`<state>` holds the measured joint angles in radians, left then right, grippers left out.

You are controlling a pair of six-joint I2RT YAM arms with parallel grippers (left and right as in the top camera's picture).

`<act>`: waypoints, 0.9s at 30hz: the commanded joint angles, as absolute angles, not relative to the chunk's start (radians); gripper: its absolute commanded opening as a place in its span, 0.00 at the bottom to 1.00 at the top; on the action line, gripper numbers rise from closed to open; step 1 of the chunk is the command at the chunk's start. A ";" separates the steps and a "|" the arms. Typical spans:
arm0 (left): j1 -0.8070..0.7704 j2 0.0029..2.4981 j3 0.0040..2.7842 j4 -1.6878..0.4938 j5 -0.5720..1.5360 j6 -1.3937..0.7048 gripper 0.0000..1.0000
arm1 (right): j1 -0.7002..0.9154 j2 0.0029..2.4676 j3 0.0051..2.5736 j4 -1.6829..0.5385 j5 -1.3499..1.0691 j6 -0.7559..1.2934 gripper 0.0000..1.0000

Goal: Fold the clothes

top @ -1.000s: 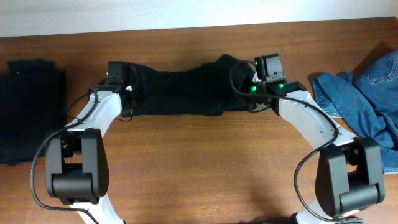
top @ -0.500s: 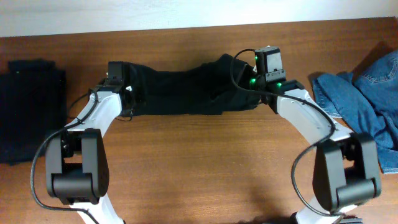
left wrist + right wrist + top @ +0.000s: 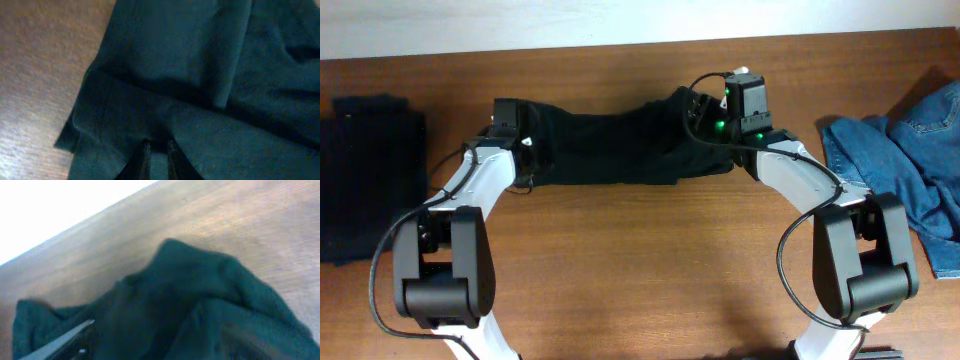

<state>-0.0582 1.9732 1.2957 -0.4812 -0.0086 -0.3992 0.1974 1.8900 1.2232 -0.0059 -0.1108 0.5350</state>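
Overhead view of a brown wooden counter [image 3: 650, 270] with two white and black robot arms reaching in from the near edge. A black garment [image 3: 610, 145] lies stretched in a long, rumpled band across the far middle of the counter, running between the two arms. Its right end is bunched into a raised mound.

The left claw [image 3: 158, 145] rests on the left end of the black garment. In the left wrist view its two fingers [image 3: 145, 160] stand close together with only a narrow slot between them, and cloth shows in that slot. Whether they are pinching the cloth cannot be told. Folds and a hemmed edge of the garment spread ahead of the fingers, with bare wood at the left.

The right claw [image 3: 710, 115] sits over the bunched right end, green lights glowing on its wrist. In the right wrist view one finger [image 3: 70, 339] shows at the lower left edge, far from the centre, so the jaws stand wide apart and grip nothing. The mound of cloth rises just in front of them.

A folded dark garment [image 3: 370, 170] lies flat at the far left of the counter, well apart from the arms. Crumpled blue denim jeans [image 3: 910, 160] lie at the far right edge.
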 commanded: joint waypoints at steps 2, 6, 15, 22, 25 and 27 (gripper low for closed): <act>-0.038 1.985 1.334 -0.467 -0.015 -0.351 0.35 | 0.201 1.872 1.238 -0.006 -0.199 0.356 0.85; -0.032 1.979 1.415 -0.489 -0.015 -0.282 0.49 | 0.201 1.832 1.238 -0.088 -0.218 0.255 0.85; -0.067 1.903 1.560 -0.686 0.057 -0.291 0.49 | 0.205 1.808 1.238 -0.349 -0.213 0.178 0.34; -0.119 1.903 1.541 -0.861 0.064 -0.327 0.44 | 0.216 1.868 1.238 -0.364 -0.152 0.134 0.04; -0.138 1.903 1.541 -0.908 0.064 -0.329 0.49 | 0.216 1.900 1.238 -0.363 -0.146 0.135 0.04; -0.139 1.903 1.540 -0.937 0.064 -0.329 0.56 | 0.216 1.922 1.238 -0.363 -0.147 0.135 0.04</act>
